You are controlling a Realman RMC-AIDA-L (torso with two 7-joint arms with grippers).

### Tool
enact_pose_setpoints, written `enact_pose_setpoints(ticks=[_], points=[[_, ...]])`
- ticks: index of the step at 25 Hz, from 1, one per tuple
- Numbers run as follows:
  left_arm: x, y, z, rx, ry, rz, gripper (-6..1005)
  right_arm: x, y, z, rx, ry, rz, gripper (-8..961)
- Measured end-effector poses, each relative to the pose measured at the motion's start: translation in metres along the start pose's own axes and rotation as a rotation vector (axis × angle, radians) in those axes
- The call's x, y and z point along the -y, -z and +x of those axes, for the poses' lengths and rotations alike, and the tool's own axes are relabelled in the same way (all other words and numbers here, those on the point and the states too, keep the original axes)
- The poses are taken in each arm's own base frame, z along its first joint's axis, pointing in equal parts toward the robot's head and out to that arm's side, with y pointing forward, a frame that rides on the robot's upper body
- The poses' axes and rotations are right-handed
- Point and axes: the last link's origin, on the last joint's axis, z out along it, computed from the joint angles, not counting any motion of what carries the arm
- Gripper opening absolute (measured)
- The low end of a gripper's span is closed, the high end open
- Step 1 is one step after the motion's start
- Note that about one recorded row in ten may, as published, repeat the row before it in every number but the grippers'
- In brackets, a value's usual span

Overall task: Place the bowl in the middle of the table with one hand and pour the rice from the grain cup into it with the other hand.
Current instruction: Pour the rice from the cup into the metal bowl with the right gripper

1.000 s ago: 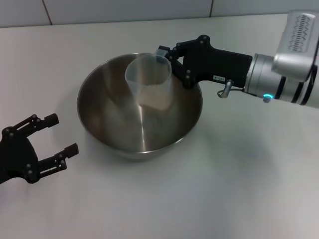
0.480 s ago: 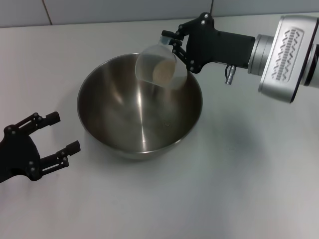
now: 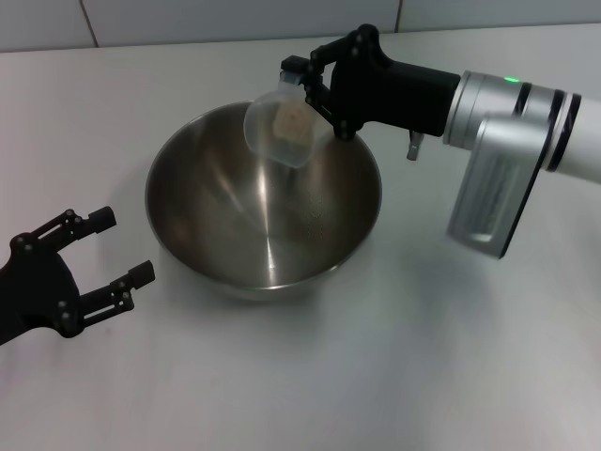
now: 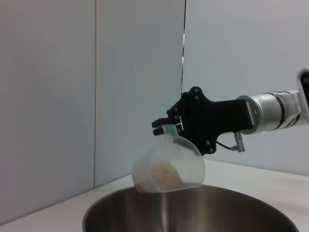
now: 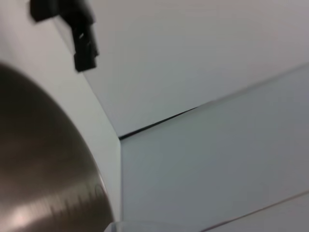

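The steel bowl (image 3: 263,211) stands on the white table (image 3: 423,357). My right gripper (image 3: 310,85) is shut on the clear grain cup (image 3: 280,130) and holds it tipped over the bowl's far rim, mouth toward the bowl. A small heap of rice (image 3: 289,120) lies inside the cup. In the left wrist view the cup (image 4: 169,164) with its rice (image 4: 164,175) hangs just above the bowl (image 4: 193,212). My left gripper (image 3: 103,249) is open and empty, left of the bowl. The right wrist view shows the bowl's wall (image 5: 38,164).
A tiled wall (image 3: 235,19) runs along the table's far edge. The right arm's silver body (image 3: 507,160) reaches in from the right, above the table.
My right gripper has rotated and tipped the cup further over the bowl's far rim. The rice has slid toward the cup's mouth. The left gripper has barely moved.
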Motion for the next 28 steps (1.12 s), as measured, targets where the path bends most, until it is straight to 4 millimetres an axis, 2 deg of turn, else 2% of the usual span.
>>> enact_pose_setpoints(ticks=[4, 5, 14, 28], points=[[-0.001, 0.0, -0.001, -0.002, 0.003, 0.002, 817, -0.007, -0.006, -0.007, -0.003, 0.234, 0.035, 17], [-0.001, 0.0, -0.001, -0.002, 0.003, 0.002, 817, -0.007, -0.006, -0.007, -0.003, 0.234, 0.035, 17], [-0.001, 0.0, -0.003, 0.006, 0.013, 0.012, 817, -0.024, -0.01, -0.018, 0.02, 0.594, 0.02, 17], [-0.002, -0.001, -0.004, 0.01, 0.019, 0.01, 817, -0.028, -0.012, -0.023, 0.041, 0.926, 0.02, 17]])
